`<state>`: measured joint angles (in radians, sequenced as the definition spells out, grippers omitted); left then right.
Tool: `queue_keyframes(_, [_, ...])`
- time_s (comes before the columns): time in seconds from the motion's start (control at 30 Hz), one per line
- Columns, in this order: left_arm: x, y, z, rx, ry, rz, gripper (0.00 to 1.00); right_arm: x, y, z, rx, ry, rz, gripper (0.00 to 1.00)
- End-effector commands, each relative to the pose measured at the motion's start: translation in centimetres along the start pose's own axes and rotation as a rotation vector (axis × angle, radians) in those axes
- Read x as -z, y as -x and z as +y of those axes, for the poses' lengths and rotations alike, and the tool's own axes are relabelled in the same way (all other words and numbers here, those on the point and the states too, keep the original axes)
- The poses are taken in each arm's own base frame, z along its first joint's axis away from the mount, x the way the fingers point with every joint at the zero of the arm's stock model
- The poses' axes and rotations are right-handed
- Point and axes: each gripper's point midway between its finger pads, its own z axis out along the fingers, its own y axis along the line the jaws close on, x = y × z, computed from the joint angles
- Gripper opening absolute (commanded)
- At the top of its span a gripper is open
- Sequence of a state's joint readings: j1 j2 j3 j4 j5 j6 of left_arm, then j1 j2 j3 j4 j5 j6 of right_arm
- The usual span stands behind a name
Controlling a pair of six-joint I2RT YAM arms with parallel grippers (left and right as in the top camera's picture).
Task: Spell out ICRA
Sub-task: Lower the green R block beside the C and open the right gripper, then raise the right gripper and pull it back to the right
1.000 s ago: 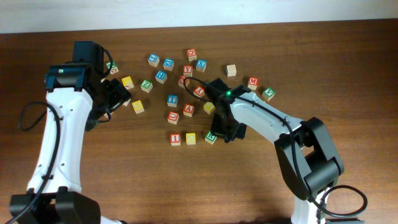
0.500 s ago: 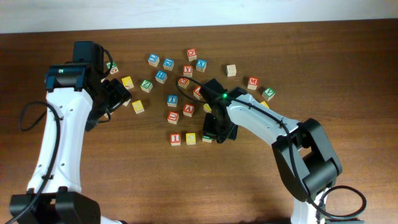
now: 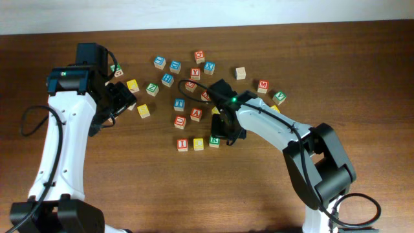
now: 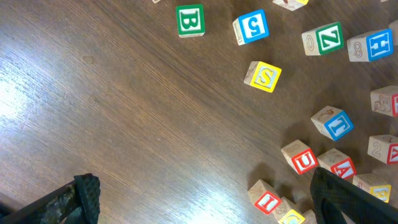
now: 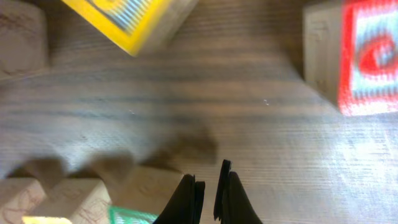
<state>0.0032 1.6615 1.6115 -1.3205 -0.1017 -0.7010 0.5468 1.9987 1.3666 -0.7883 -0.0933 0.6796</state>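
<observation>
1. Your right gripper [image 5: 208,190] is pinched shut on nothing, its tips just beside the green R [image 3: 214,141].
2. That R ends a row: red I [image 3: 182,144], yellow C [image 3: 198,144], then R.
3. The red A [image 3: 196,114] lies apart from the row, among the loose cubes.
4. Your left gripper [image 4: 205,200] hangs wide open and empty.

Bare table [image 3: 194,188] below I-C-R row [image 3: 198,144]; scattered cubes [image 3: 179,104] crowd above; right end seemingly blocked by right gripper [image 5: 208,178].

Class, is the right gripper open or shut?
The right gripper is shut: its fingers stand nearly together in the wrist view, nothing between them.
</observation>
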Motion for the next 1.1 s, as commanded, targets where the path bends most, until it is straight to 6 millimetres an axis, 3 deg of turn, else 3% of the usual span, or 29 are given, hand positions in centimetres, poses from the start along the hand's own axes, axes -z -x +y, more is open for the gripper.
queue_keyframes(0.0, [-0.4,-0.1,0.2,0.012,0.016,0.007,0.99,-0.3,0.8,0.5,0.084,0.016,-0.039,0.04])
queue_keyframes(0.13, [-0.4,-0.1,0.2,0.011,0.016,0.007,0.99,-0.1,0.9,2.5,0.123,0.117,-0.032,0.04])
queue_keyframes(0.43, [-0.4,-0.1,0.2,0.011,0.016,0.007,0.99,-0.2,-0.6,3.9,0.242,0.144,-0.002,0.04])
queue_keyframes(0.7, [-0.4,-0.1,0.2,0.012,0.016,0.007,0.99,-0.3,-0.6,3.8,0.246,0.129,-0.011,0.04])
queue_keyframes(0.83, [-0.4,-0.1,0.2,0.012,0.016,0.007,0.99,-0.2,0.4,3.3,0.143,0.105,-0.043,0.04])
queue_keyframes(0.93, [-0.4,-0.1,0.2,0.012,0.016,0.007,0.99,1.7,2.1,3.3,0.117,0.122,-0.07,0.04])
queue_keyframes(1.07, [-0.4,-0.1,0.2,0.012,0.016,0.007,0.99,8.0,4.6,3.2,0.079,0.149,-0.143,0.04])
